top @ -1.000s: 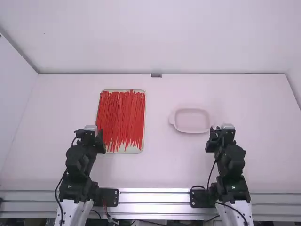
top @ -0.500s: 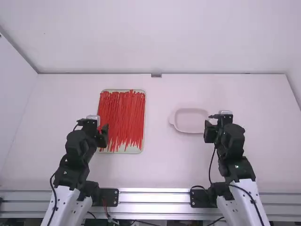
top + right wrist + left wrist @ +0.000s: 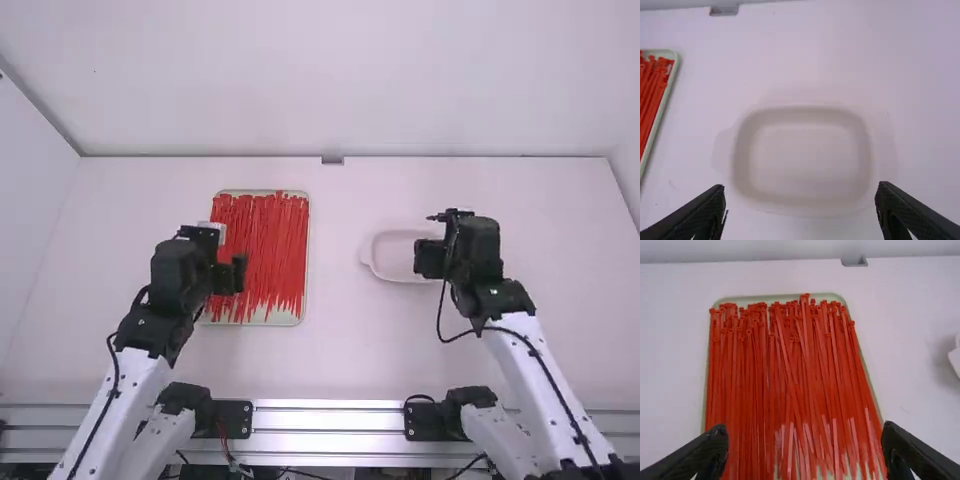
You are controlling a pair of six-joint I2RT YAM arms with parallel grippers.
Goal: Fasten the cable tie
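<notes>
Thin red cable ties (image 3: 790, 385) — dense bundle lying lengthwise on a pale tray (image 3: 740, 299); left end effector (image 3: 801, 452) and right end effector (image 3: 800, 212) both spread wide.

This is looking like a robotics lab cell: plain white walls (image 3: 300, 70) are enclosing a white counter (image 3: 560, 250), and an aluminium rail (image 3: 330, 412) along its near edge is carrying the left arm (image 3: 128, 372) and right arm (image 3: 522, 350).
</notes>
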